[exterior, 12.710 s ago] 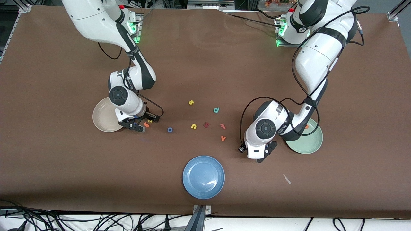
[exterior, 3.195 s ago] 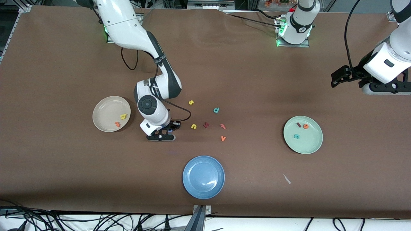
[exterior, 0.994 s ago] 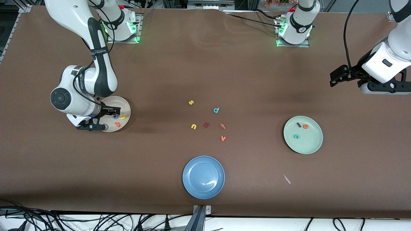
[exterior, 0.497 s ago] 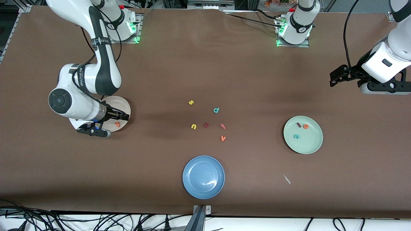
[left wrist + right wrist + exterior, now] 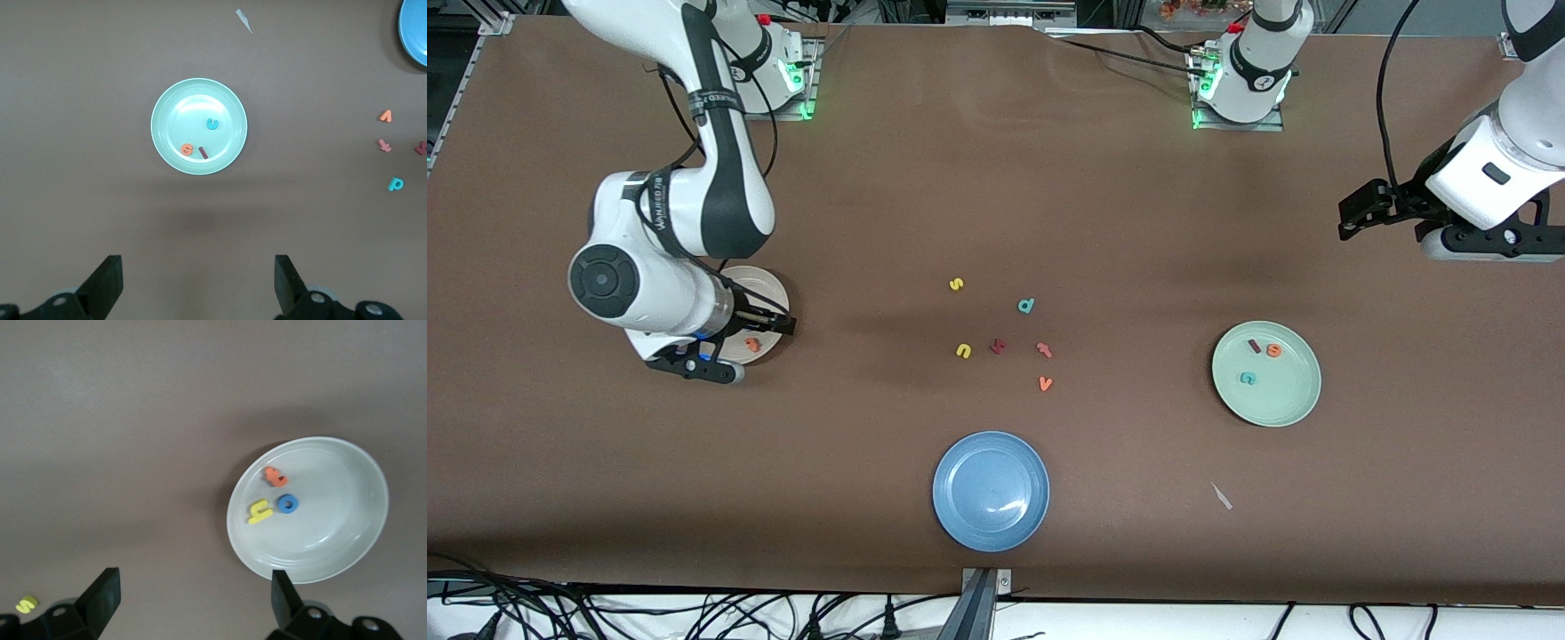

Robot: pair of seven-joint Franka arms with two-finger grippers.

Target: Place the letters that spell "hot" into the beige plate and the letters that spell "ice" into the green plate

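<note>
Since yellow h [image 5: 259, 512], blue o [image 5: 288, 503] and orange t [image 5: 275, 477] lie in beige plate [image 5: 347, 547], lift right gripper [image 5: 190, 603], fingers apart, straight up. Leave i, c, e [image 5: 199, 141] in green plate [image 5: 170, 110]. Left gripper [image 5: 199, 287], wide open, waits.

Blue o [image 5: 288, 503] now in beige plate [image 5: 347, 547]; right tool [image 5: 694, 364] opened.

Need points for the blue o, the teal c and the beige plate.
blue o [image 5: 288, 503], right wrist view, on its ring.
teal c [image 5: 212, 123], left wrist view, on its curve.
beige plate [image 5: 347, 540], right wrist view, bare inner floor.
</note>
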